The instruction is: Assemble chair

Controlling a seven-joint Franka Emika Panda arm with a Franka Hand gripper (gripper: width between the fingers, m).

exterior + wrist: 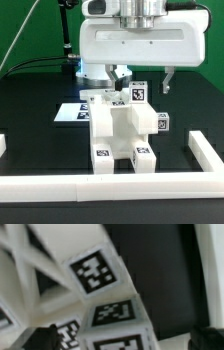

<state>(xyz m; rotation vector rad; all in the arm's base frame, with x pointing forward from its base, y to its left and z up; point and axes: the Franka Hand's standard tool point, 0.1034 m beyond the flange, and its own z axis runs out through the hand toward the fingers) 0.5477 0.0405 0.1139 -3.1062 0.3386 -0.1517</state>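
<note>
White chair [122,130]: blocky and tagged, standing mid-counter, low feet toward the front rail, tall end at the back.
Counter [35,135]: black, bare around the chair's base.
Claw [144,80]: hanging right over the tall back end, fingers spread wide, nothing between them gripped.
Key relation: chair straight below the claw, topmost tagged block already in the gap; build running front to back in the exterior view, rising toward the claw.
Wrist view: tagged chair faces [95,272] filling the picture, very close; dark fingertips [40,337] off to either side, no contact visible.
Likely call: closing the fingers on that top block, with little sideways correction needed.
Marker board [72,112]: flat, behind the chair toward the exterior view's left.
Border rails [100,185]: front and both sides, apart from the chair.
</note>
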